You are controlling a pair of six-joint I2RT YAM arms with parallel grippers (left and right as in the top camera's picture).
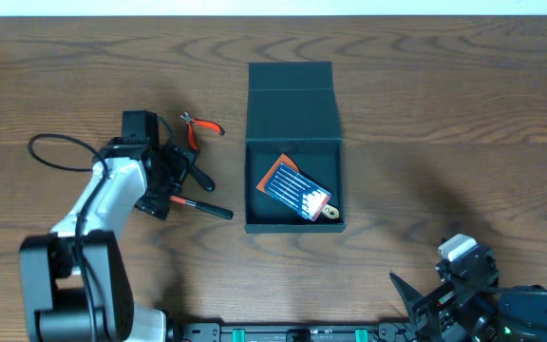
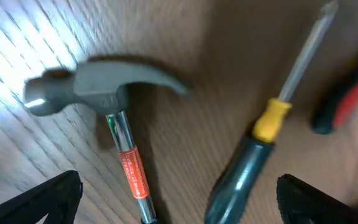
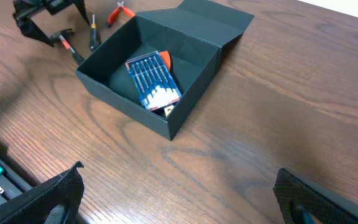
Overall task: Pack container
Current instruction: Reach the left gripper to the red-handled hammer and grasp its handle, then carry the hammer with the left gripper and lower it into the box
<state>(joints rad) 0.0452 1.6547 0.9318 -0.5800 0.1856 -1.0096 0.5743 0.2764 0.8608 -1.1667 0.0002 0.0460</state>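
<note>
The dark teal-black square container [image 1: 254, 185] stands mid-table with its flap lid open to the far side; it also shows in the right wrist view [image 3: 135, 102]. A blue striped packet [image 1: 295, 189] lies inside it. My left gripper [image 2: 179, 202] is open and hangs low over a small hammer [image 2: 107, 99] and a screwdriver [image 2: 260, 140] with a dark handle and yellow collar; both lie between its fingers on the table. Red-handled pliers [image 1: 200, 127] lie just beyond. My right gripper [image 3: 179, 196] is open and empty over bare table at the near right.
The tools lie in a cluster left of the container, under the left arm [image 1: 98, 204]. The left arm's black cable [image 1: 50, 152] loops above the table at the far left. The table's far edge [image 1: 273, 13] runs behind the lid.
</note>
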